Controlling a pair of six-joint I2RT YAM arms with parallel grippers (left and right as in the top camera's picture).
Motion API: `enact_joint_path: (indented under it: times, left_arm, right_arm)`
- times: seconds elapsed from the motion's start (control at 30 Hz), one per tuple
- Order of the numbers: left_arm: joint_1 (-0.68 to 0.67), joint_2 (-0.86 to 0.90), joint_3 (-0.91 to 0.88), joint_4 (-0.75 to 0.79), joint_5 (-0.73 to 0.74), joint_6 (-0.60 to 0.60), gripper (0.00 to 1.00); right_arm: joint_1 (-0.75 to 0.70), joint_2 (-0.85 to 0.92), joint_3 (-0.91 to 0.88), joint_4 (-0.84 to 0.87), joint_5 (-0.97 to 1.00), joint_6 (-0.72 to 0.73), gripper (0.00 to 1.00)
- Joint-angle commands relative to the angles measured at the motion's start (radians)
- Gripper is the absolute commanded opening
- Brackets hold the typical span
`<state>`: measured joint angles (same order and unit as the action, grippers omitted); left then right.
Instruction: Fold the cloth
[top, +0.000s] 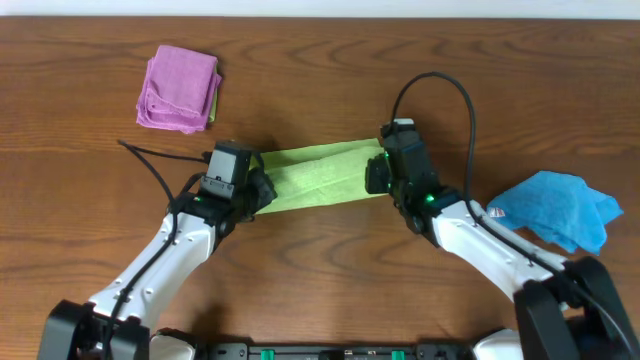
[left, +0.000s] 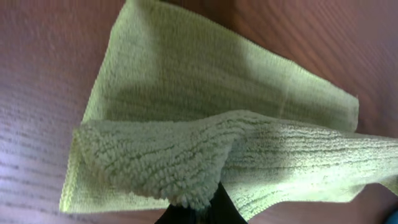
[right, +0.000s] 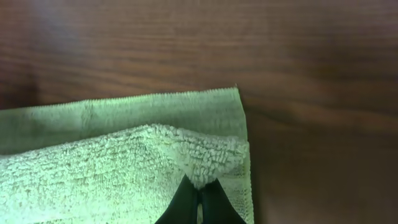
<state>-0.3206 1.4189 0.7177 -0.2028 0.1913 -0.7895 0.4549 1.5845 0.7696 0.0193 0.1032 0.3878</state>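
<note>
Where the two arms reach in from the near edge of the desk, each pincer is clamped on one end of the cloth.

Left pincer: the dark fingers are pressed together on a bunched fold of the fluffy upper layer. That layer is raised above the lower layer, which lies flat on the wood.

Right pincer: the fingers meet with no gap between them. They pinch the corner of the upper layer just inside the cloth's right edge, and a strip of the lower layer shows beyond it.

Between the pincers, the lime-green cloth runs as a long, narrow, doubled band across the middle of the desk. In the overhead view it slants slightly, with its right end farther away.

Right of the band, a crumpled blue cloth lies beside the right forearm. Farthest away, toward the far left corner, a folded purple cloth lies well apart from the band.
</note>
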Motion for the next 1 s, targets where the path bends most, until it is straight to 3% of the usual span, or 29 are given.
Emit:
enact_joint_path:
  times: [0.0, 0.3, 0.7, 0.73, 0.77, 0.83, 0.9, 0.97]
  left_arm:
    - [0.009, 0.04, 0.007, 0.026, -0.069, -0.003, 0.06]
    - [0.094, 0.132, 0.007, 0.148, -0.064, 0.004, 0.06]
    - [0.098, 0.19, 0.011, 0.208, -0.037, 0.031, 0.06]
    - [0.098, 0.19, 0.012, 0.208, -0.037, 0.035, 0.1]
    - [0.098, 0.19, 0.013, 0.208, -0.034, 0.042, 0.24]
    - [0.098, 0.189, 0.022, 0.208, -0.012, 0.083, 0.5]
    - [0.098, 0.186, 0.048, 0.186, 0.017, 0.133, 0.63]
    - [0.098, 0.182, 0.086, 0.127, 0.016, 0.163, 0.7]
  right_arm:
    - [-0.003, 0.045, 0.018, 0.016, 0.049, -0.023, 0.02]
    - [-0.003, 0.202, 0.139, 0.04, 0.071, -0.082, 0.01]
    - [-0.003, 0.208, 0.148, -0.092, 0.137, -0.082, 0.02]
    - [-0.003, 0.208, 0.148, -0.09, 0.142, -0.082, 0.02]
    - [-0.003, 0.208, 0.148, -0.09, 0.15, -0.082, 0.16]
    - [-0.003, 0.207, 0.148, -0.091, 0.156, -0.082, 0.34]
    - [-0.003, 0.201, 0.149, -0.093, 0.156, -0.082, 0.48]
    - [-0.003, 0.184, 0.149, -0.1, 0.156, -0.082, 0.5]
